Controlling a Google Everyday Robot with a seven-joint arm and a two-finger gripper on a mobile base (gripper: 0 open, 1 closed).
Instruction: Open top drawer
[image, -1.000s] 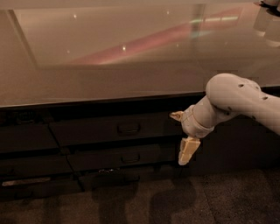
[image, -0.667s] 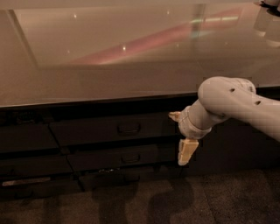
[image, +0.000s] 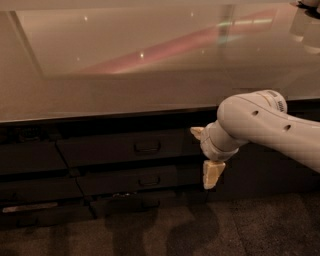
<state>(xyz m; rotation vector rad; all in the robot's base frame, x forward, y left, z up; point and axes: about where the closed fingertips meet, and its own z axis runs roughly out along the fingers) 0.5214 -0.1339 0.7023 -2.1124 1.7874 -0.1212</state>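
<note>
The top drawer (image: 115, 149) is a wide dark front just under the countertop edge, with a small dark loop handle (image: 147, 147) at its centre. It sits in line with the fronts around it. My gripper (image: 201, 158) hangs in front of the cabinet, just right of the top drawer's right end and well right of the handle. Its two pale fingers are spread: one (image: 196, 132) points left at drawer height, the other (image: 213, 174) points down. It holds nothing and does not touch the handle.
A broad glossy countertop (image: 150, 75) overhangs the drawers. Two narrower dark drawer fronts (image: 131, 181) are stacked below the top one. More dark drawer fronts are on the left. The white arm (image: 265, 125) enters from the right. A dark carpeted floor (image: 150, 230) lies below.
The arm has shifted slightly left and down, bringing the gripper a little closer to the drawer fronts. The drawer has not moved.
</note>
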